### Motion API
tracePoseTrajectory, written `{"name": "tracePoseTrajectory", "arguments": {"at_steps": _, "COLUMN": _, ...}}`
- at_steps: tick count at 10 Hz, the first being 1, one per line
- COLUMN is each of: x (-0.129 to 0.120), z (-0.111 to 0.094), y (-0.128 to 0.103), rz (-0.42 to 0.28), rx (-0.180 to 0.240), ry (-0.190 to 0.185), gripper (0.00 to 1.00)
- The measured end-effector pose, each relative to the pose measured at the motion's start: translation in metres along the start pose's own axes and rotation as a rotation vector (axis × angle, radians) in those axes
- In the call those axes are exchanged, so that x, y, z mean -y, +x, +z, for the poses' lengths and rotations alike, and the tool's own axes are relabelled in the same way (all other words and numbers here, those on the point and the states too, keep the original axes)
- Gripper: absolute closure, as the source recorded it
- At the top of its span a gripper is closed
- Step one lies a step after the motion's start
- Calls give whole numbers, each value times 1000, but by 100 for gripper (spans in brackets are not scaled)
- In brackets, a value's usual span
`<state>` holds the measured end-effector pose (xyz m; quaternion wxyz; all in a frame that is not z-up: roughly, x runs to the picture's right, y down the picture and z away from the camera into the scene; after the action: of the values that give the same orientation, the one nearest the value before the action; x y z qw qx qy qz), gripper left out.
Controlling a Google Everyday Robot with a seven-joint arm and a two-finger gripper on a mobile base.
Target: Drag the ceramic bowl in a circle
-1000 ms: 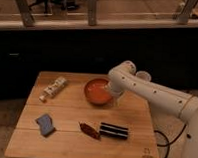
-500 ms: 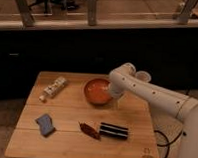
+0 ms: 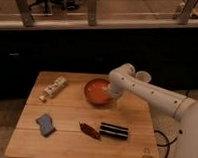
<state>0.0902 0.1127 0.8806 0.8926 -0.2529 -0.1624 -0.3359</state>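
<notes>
smooth white jointed arm (image 3: 152, 94), gripper (image 3: 113, 96) at its end

gripper (image 3: 113, 96) at the ceramic bowl's (image 3: 96, 91) right rim; white packet (image 3: 53, 87) lies left. 3 obstacles line the table's (image 3: 135, 115) front: blue sponge (image 3: 45, 124), red packet (image 3: 90, 130), black bar (image 3: 113, 131); bare wood between.

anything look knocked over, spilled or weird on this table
Nothing stands out. The ceramic bowl sits upright on the table with no spill around it, and the gripper is at the bowl's rim, on the right side in the camera view.
</notes>
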Motion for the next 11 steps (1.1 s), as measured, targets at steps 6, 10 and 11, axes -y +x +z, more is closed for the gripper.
{"name": "tracePoseTrajectory", "arguments": {"at_steps": 6, "x": 0, "z": 15, "y": 0, "rz": -13, "rx": 26, "ry": -10, "gripper": 20}}
{"name": "tracePoseTrajectory", "arguments": {"at_steps": 10, "x": -1, "z": 23, "y": -1, "rz": -17, "rx": 40, "ry": -16, "gripper": 20}}
{"name": "tracePoseTrajectory", "arguments": {"at_steps": 11, "x": 0, "z": 25, "y": -1, "rz": -18, "rx": 43, "ry": -18, "gripper": 20}}
